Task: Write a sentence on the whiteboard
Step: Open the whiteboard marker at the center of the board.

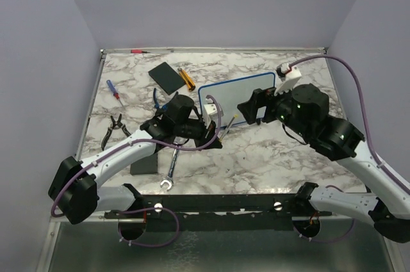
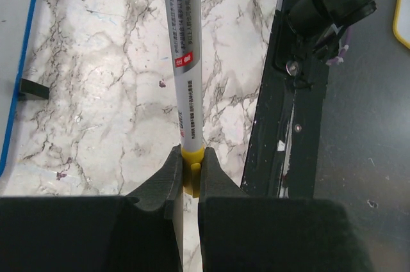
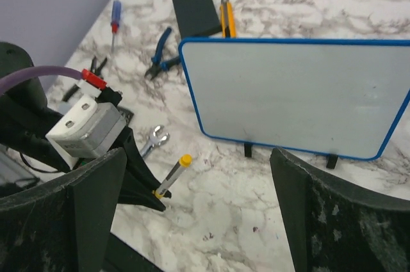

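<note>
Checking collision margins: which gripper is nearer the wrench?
Left. The left gripper, shut on the marker, is just beyond the wrench; the right gripper sits open farther right, facing the whiteboard.

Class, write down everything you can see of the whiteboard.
The whiteboard is a small rectangle with a smooth white face and a thin blue frame with rounded corners. It stands propped at a tilt on small black feet along its lower edge, on the marble table, towards the far side. No writing can be made out on its face. The open right gripper faces it without touching.
</note>
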You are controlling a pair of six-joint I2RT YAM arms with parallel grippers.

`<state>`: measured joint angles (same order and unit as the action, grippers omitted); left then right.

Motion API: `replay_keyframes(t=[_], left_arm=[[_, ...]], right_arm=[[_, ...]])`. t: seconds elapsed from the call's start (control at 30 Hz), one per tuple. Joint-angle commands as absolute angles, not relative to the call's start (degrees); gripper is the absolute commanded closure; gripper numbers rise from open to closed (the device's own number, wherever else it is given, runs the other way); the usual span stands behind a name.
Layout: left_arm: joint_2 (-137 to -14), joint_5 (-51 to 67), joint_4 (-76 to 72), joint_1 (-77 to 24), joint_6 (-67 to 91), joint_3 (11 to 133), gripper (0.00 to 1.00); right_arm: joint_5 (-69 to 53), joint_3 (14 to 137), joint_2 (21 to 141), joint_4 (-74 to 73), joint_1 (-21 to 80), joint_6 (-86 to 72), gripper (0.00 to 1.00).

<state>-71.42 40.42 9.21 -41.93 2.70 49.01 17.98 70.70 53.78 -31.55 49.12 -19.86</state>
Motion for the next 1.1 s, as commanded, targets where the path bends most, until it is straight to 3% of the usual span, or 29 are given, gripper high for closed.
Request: replay_keyframes(t=[0.0,0.13,0.47,0.73,1.07], left_arm=[[-71.74,40.6,13.28,-43.92,-1.62,50.93,1.0],[-71.69,39.81,14.78,-45.85,-2.68,51.15,1.0],[-71.46,37.67,15.88,-48.63,-3.25,51.24,1.0],[-71.76,36.17,16.7,-48.78,-3.53,51.68,1.0],[-71.86,35.94,16.96,-48.85,-3.78,51.78,1.0]], right_arm=[[-0.25,74.28,59.02,-43.83,44.47,-18.15,0.04],[-9.68,75.64,62.47,-46.12,39.98,-17.46,0.08],[-33.32,75.41,70.39,-47.68,34.74,-15.91,0.32],[-39.51,72.69,75.84,-50.04,34.88,-13.43,0.5],[-41.67,71.37,76.0,-48.24,34.89,-13.51,0.56]])
